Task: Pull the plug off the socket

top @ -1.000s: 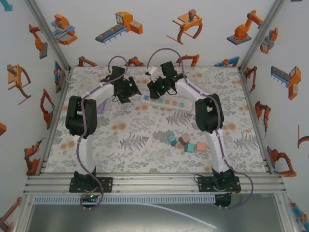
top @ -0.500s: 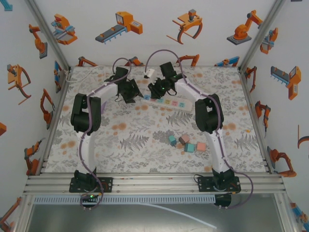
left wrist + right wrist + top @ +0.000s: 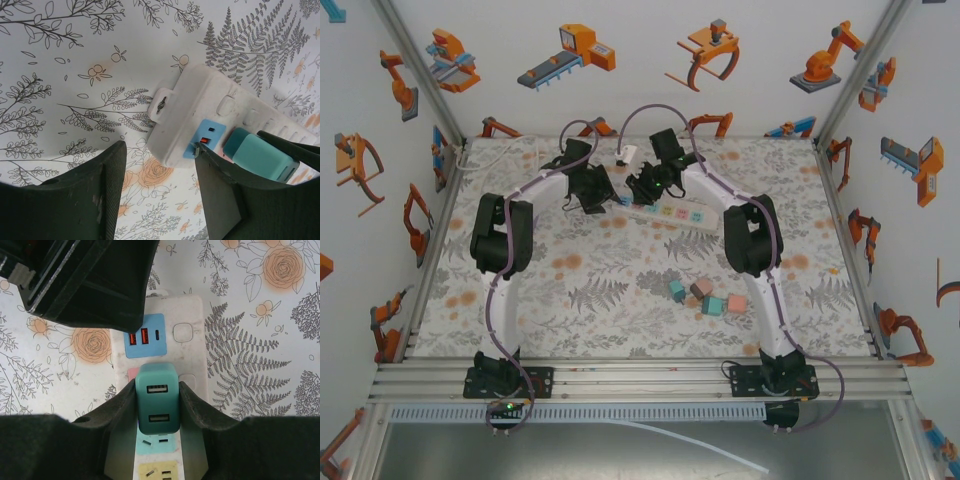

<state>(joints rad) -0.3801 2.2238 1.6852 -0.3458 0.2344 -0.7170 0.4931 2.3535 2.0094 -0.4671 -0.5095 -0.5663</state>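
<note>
Right tool (image 3: pixel 157 390) pinching boxy teal plug (image 3: pixel 157 410); left tool (image 3: pixel 157 155) spread astride white plastic socket strip (image 3: pixel 200 100).

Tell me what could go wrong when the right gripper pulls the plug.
The left gripper is not clamped on the strip; one finger just touches its end, so the strip may rise with the plug. The right gripper holds the plug's smooth sides and might slip off.

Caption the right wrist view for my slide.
Right gripper shut on the teal plug, which sits in the white power strip on the floral tablecloth.
</note>
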